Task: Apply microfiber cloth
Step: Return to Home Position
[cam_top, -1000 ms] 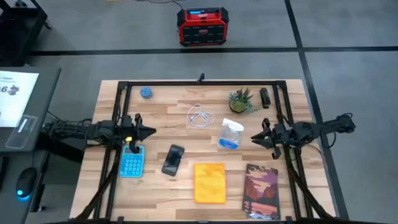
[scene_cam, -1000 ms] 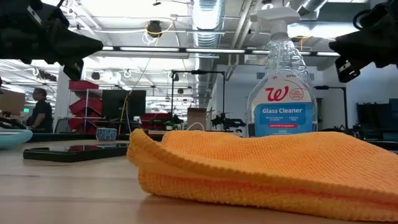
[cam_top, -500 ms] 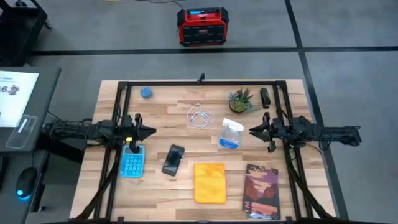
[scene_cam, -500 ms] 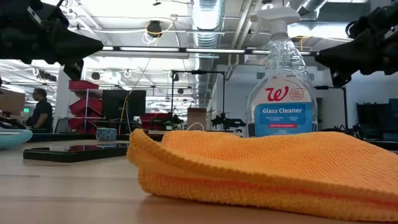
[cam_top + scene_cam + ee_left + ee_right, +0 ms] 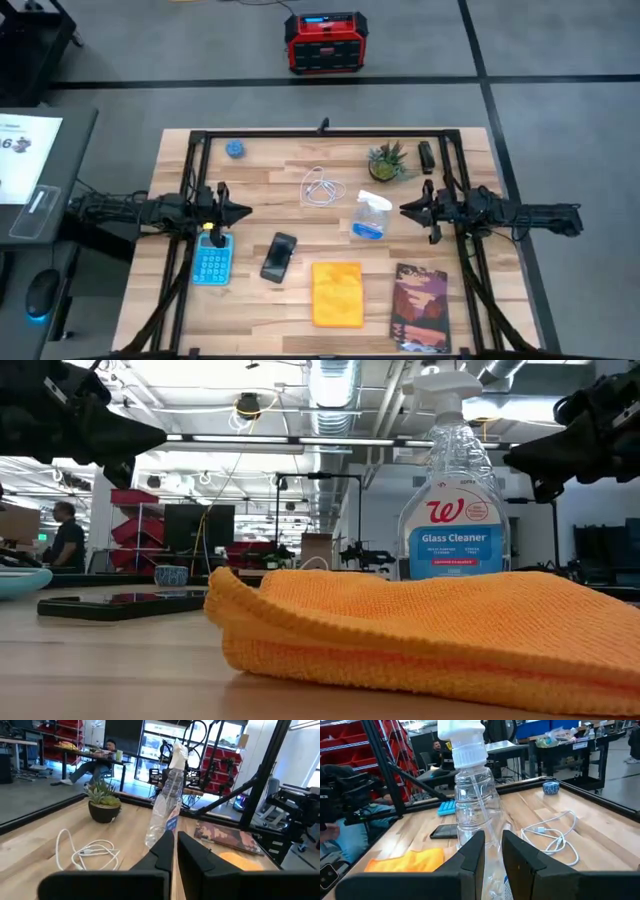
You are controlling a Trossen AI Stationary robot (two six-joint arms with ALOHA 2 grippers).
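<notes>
— Where are the arms?

— Both stretched out level above the table, pointing at each other across the middle. The left gripper (image 5: 240, 211) hangs over the far end of the blue calculator (image 5: 212, 262). The right gripper (image 5: 408, 211) hangs just beside the glass-cleaner spray bottle (image 5: 371, 216), on its outer side.

— Holding anything?

— No. On the left the fingers (image 5: 165, 851) are drawn together with only a sliver between them. On the right the fingers (image 5: 472, 852) stand slightly apart, and the bottle shows through the gap.

— And the microfiber cloth?

— It lies flat and folded near the front edge of the table (image 5: 270, 170), well clear of both grippers. The microfiber cloth (image 5: 337, 293) has the black phone (image 5: 278, 256) on one side and the dark reddish book (image 5: 422, 307) on the other, touching neither. The bottle stands upright behind it.

— What else is on the wood?

— A loose white cable (image 5: 320, 187) lies in the middle, with a small potted plant (image 5: 386, 163) toward the far right. There's a little blue round thing (image 5: 235, 149) at the far left, too small for me to tell what it is.

— And the room?

— Grey floor, with a red and black box (image 5: 322, 42) on it beyond the table. There are red storage bins, black frames and bright ceiling lights. A person (image 5: 102, 755) sits at a desk in the background.
</notes>
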